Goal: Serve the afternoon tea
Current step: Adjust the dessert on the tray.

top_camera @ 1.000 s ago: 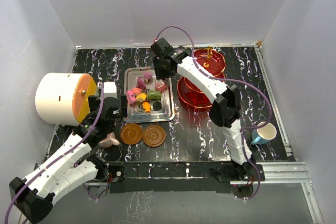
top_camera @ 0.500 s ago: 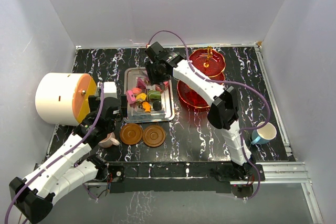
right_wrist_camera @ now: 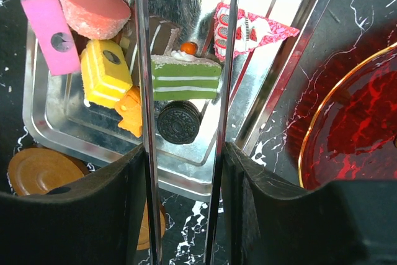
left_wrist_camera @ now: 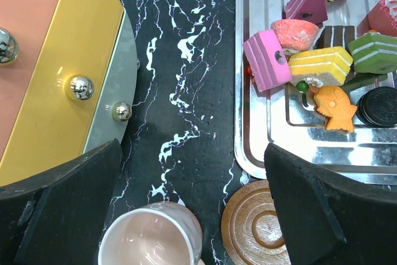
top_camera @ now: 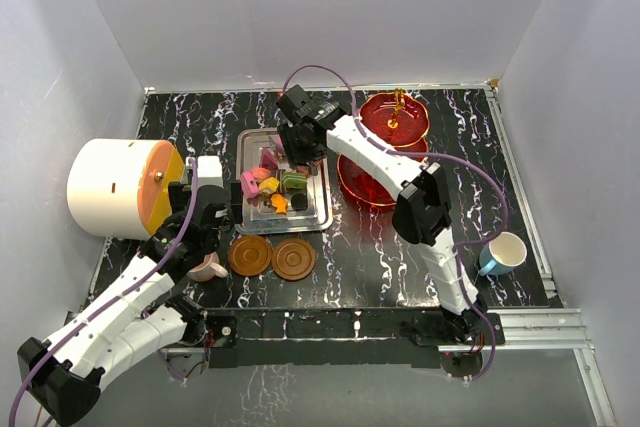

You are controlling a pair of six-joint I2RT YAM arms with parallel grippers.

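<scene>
- A big white round drum (top_camera: pixel 100 187) with a flat orange and gold face (left_wrist_camera: pixel 56 60) and shiny silver knobs (left_wrist_camera: pixel 79 87) sits just left of the left claw.
- The left claw (left_wrist_camera: pixel 192 153) is spread as wide as it goes and has hold of nothing. Its two fingers (left_wrist_camera: pixel 68 209) are thick, black and dull.
- The pink cup (left_wrist_camera: pixel 152 237) is smooth and round. It stands upright low down between those fingers, nearer the left one. I cannot tell if it touches.
- Two brown round saucers (top_camera: pixel 250 255) with rings in them lie side by side, just right of the left claw.
- The flat steel tray (left_wrist_camera: pixel 245 122) shines like a mirror and has round corners. It lies right of the left claw and under the right claw.
- The sweets (left_wrist_camera: pixel 291 29) lie in the tray: a pink block (left_wrist_camera: pixel 267 60) with a hole, a yellow striped slice (left_wrist_camera: pixel 319 65), an orange fish (left_wrist_camera: pixel 332 107) and a black round cookie (right_wrist_camera: pixel 178 122).
- The right claw (top_camera: pixel 291 152) has two thin shiny metal blades (right_wrist_camera: pixel 141 60), partly apart. A green striped slice (right_wrist_camera: pixel 186 77) shows in the gap between them. The tips run off the top of the wrist view, and nothing looks pinched.
- The red see-through stand (top_camera: pixel 385 175) has round tiers and a gold stem (top_camera: pixel 398 102). It is just right of the right claw.
- The blue cup (top_camera: pixel 500 252) stands well off to the right of that claw, on the black table (top_camera: pixel 380 257) with white veins.
</scene>
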